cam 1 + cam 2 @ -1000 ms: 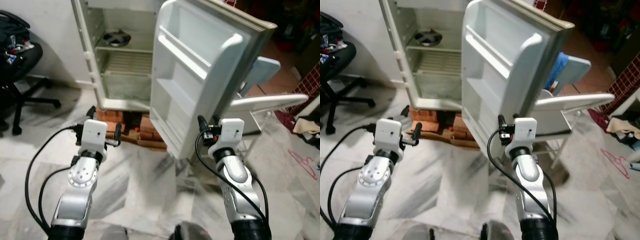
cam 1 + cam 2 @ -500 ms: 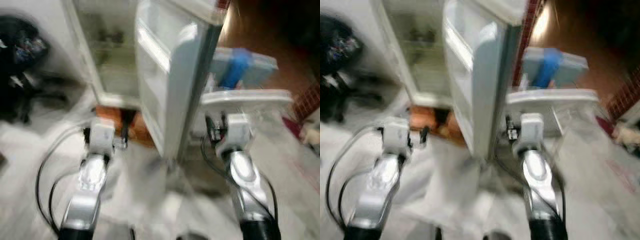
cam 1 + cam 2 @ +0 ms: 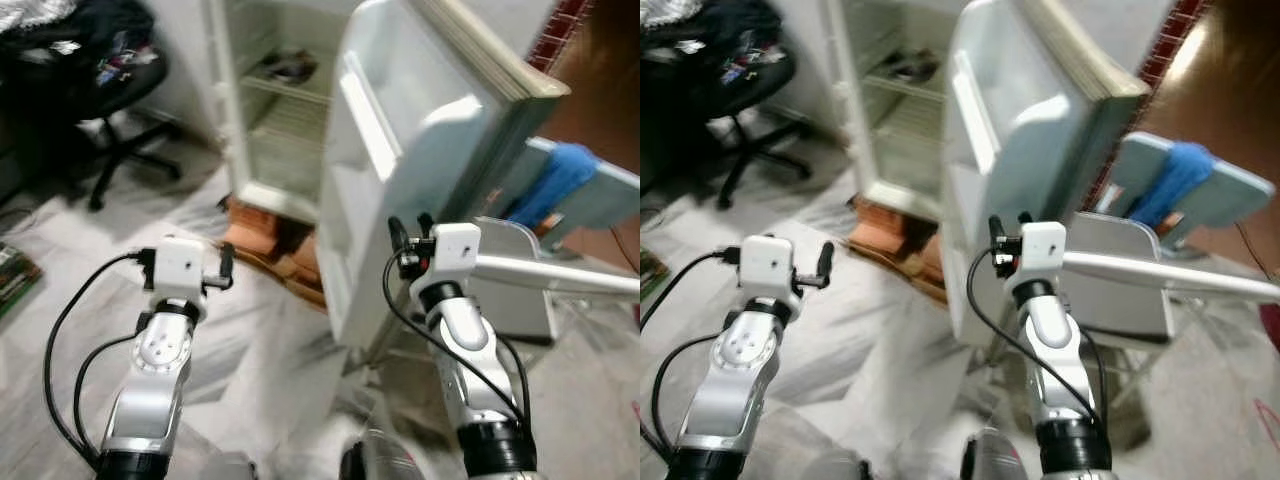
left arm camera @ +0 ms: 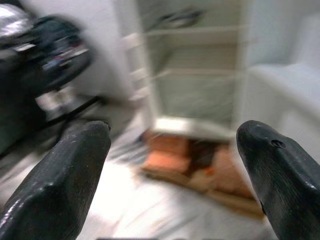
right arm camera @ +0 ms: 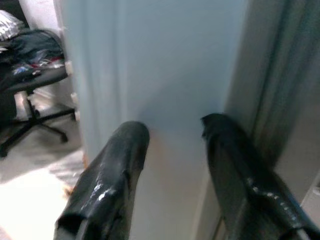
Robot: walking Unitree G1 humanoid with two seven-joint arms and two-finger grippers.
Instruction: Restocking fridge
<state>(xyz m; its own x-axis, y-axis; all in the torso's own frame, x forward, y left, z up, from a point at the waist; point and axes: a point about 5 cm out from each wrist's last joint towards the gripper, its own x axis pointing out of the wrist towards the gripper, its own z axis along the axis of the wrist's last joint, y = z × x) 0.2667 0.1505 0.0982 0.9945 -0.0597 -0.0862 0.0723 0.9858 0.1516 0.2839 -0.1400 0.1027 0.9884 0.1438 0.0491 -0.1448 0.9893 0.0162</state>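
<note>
The white fridge (image 3: pixel 262 110) stands open, its door (image 3: pixel 420 150) swung out toward me. One metal bowl (image 3: pixel 291 67) sits on an upper shelf; the lower shelves and door racks look bare. My left gripper (image 4: pixel 172 135) is open wide and empty, held above the floor in front of the fridge's base. My right gripper (image 3: pixel 410 228) is open too, its fingers (image 5: pixel 117 165) close to the door's outer edge (image 5: pixel 165 75) with nothing held.
Red bricks (image 3: pixel 262 232) prop up the fridge. A black office chair (image 3: pixel 110 95) piled with clothes stands at the left. A white table (image 3: pixel 560 277) and a chair with a blue cloth (image 3: pixel 560 180) crowd the right, behind the door. Marble floor (image 3: pixel 260 350) lies ahead.
The whole view has swung and was blurred half a second ago, so the camera moved. The fridge now sits at another angle. Both arms hold the same raised pose, grippers unchanged.
</note>
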